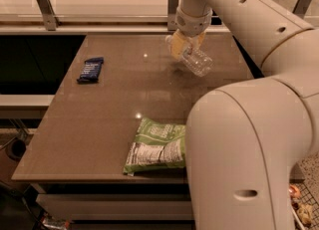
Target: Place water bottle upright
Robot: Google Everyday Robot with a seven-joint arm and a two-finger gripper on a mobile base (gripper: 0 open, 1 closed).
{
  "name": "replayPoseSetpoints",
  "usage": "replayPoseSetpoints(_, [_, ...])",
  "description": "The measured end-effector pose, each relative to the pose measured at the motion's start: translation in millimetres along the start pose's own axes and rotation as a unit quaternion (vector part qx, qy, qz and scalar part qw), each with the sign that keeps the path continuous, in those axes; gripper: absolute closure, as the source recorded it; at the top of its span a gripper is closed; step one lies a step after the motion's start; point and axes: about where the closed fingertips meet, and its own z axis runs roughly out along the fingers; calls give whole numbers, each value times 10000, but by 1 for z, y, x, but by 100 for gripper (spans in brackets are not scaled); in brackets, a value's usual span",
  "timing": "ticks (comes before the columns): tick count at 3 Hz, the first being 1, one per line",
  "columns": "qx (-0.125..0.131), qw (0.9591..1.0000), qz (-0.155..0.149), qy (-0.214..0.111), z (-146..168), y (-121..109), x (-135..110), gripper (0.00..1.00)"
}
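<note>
The water bottle [197,62] is a small clear ribbed plastic bottle, tilted, its base pointing down and to the right, held a little above the brown table [109,109] at the far right. My gripper [181,46] with yellowish fingers is shut on the bottle's upper end. The bottle's cap end sticks out to the left of the fingers. My white arm comes down from the upper right and fills the right side of the view.
A dark blue snack bar [90,69] lies at the table's far left. A green chip bag [155,147] lies near the front edge, partly behind my arm. A raised ledge with metal posts [45,7] runs along the far side.
</note>
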Motion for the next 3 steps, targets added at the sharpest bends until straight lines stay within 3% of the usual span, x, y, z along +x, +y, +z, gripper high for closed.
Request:
replayPoseSetpoints(1, [125, 9993, -9, -365, -25, -10, 12, 100])
replayPoseSetpoints(2, [121, 9941, -254, -1043, -55, -16, 21, 100])
replayPoseSetpoints(3, [105, 9820, -615, -1782, -84, -18, 22, 100])
